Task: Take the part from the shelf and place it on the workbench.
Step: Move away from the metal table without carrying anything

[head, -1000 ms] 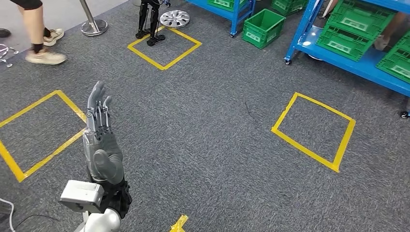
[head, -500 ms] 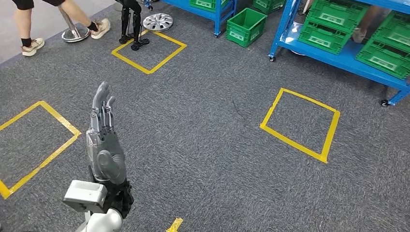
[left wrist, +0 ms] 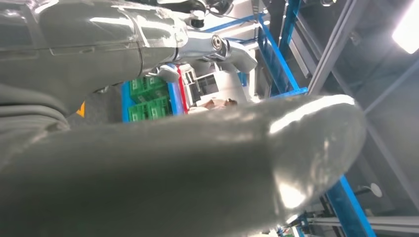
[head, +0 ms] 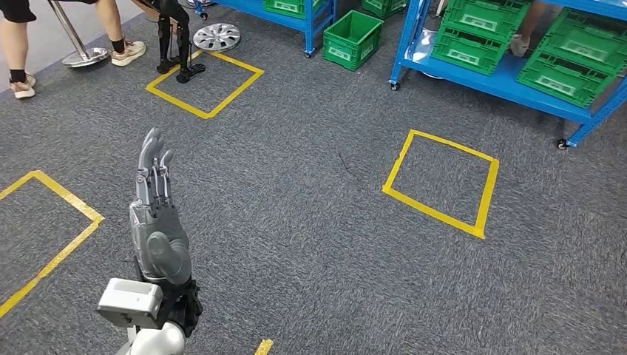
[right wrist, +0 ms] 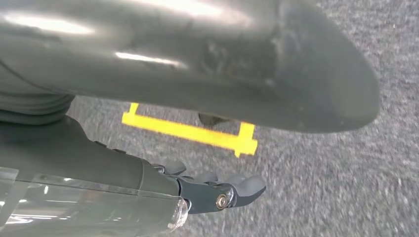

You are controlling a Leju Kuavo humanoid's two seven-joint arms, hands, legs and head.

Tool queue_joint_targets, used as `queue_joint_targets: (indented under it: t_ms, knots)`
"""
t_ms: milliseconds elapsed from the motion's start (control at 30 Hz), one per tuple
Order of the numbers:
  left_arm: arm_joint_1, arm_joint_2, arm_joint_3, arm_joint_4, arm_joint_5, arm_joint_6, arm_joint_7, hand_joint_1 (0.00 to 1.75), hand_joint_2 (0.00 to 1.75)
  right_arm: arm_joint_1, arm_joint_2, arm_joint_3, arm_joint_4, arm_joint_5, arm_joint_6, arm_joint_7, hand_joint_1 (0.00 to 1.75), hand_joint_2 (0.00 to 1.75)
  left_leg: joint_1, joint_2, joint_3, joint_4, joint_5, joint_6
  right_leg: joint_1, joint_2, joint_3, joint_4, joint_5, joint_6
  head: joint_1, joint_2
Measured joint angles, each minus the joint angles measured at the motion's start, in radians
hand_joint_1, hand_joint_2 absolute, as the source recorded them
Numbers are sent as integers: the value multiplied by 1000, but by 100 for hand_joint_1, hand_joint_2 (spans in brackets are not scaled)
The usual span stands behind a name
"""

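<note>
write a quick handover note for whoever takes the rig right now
Left hand: raised in front, fingers straight and apart, holding nothing.
Right hand: hangs over the carpet, fingers partly curled, nothing in it; open or shut cannot be told.
Shelves: blue, with green crates, ahead on the right, beyond the yellow square.
Done: no part picked up.
Left: reach the shelves, take the part, carry it to the workbench.

A: What lies on the grey carpet (head: pixel 310 222)?
B: Yellow tape squares: one (head: pixel 441 182) right of centre, one (head: pixel 205 81) at upper left, part of another (head: pixel 52 222) at the left edge.
A: And along the top of the frame?
B: A silver hubcap (head: pixel 216 35) and a dark stand (head: pixel 176 44) by the upper-left square, a green crate (head: pixel 353 38) on the floor, and a person's legs (head: pixel 18 52) in the corner beside a metal post base (head: pixel 85 55).
</note>
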Motion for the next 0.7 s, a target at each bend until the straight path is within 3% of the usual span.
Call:
queue_joint_targets:
  t_ms: [67, 167, 200, 233, 267, 333, 367, 433, 533, 600, 667, 700]
  knots:
    - [0, -1, 0, 0, 0, 0, 0, 0, 0, -2, 1, 0, 0, 1, -1, 0, 0, 0, 3, 16, 4, -6, 3, 11, 0, -13, -19, 41, -29, 12, 3, 0]
    - [1, -2, 1, 0, 0, 0, 0, 0, 0, -6, 2, 1, 0, 2, -1, 0, 0, 0, 3, 42, 6, -8, 1, 19, -5, -42, -107, 221, -116, 26, 6, 0]
    - [1, -2, 1, 0, 0, 0, 0, 0, 0, -4, 3, 1, 0, 2, -1, 0, 0, 0, 2, 49, 7, -8, -1, 19, -7, -46, -129, 263, -127, 29, 6, 0]
    - [1, -2, 1, 0, 0, 0, 0, 0, 0, -2, 3, 1, 0, 2, -1, 0, 0, 0, 1, 55, 8, -8, -2, 19, -7, -48, -135, 272, -118, 29, 6, 0]
    - [1, -2, 1, 0, 0, 0, 0, 0, 0, -1, 3, 2, 0, 2, -2, 0, 0, 0, 1, 60, 11, -8, -4, 17, -8, -50, -121, 242, -91, 28, 6, 0]
    - [1, -2, 1, 0, 0, 0, 0, 0, 0, 0, 3, 2, 0, 2, -4, 0, 0, 0, 1, 68, 17, -8, -8, 11, -6, -61, -57, 113, -23, 19, 6, 0]
    - [0, -2, 1, 0, 0, 0, 0, 0, 0, -1, 2, 2, 0, 2, -4, 0, 0, 0, -1, 71, 18, -7, -11, 8, -3, -68, -29, 54, -3, 13, 6, 0]
    - [0, -2, 1, 0, 0, 0, 0, 0, 0, -3, 2, 2, 0, 3, -5, 0, 0, 0, -3, 77, 19, -7, -13, -2, 3, -76, -4, 1, 5, 3, 5, 0]
    - [0, -2, 1, 0, 0, 0, 0, 0, 0, -2, 2, 4, 0, 4, -7, 0, 0, 0, -1, 74, 20, -3, -22, -17, 2, -67, -1, -8, 9, -13, 4, 0]
    - [-1, -2, 0, 0, 0, 0, 0, 0, 0, -3, 2, 5, 0, 5, -8, 0, 0, 0, 0, 53, -7, 62, -66, -24, -2, -63, 4, -17, 13, -24, 0, 0]
    - [-1, -2, 0, 0, 0, 0, 1, 0, 0, -5, 2, 6, 0, 5, -8, 0, 0, 0, 1, 39, -72, 192, -128, -28, 0, -57, 5, -18, 13, -29, -3, 0]
    - [-1, -2, 0, 0, 0, 0, 1, 0, 0, -5, 2, 7, 0, 5, -8, 0, 0, 0, 1, 38, -101, 244, -143, -29, 1, -53, 6, -17, 12, -30, -3, 0]
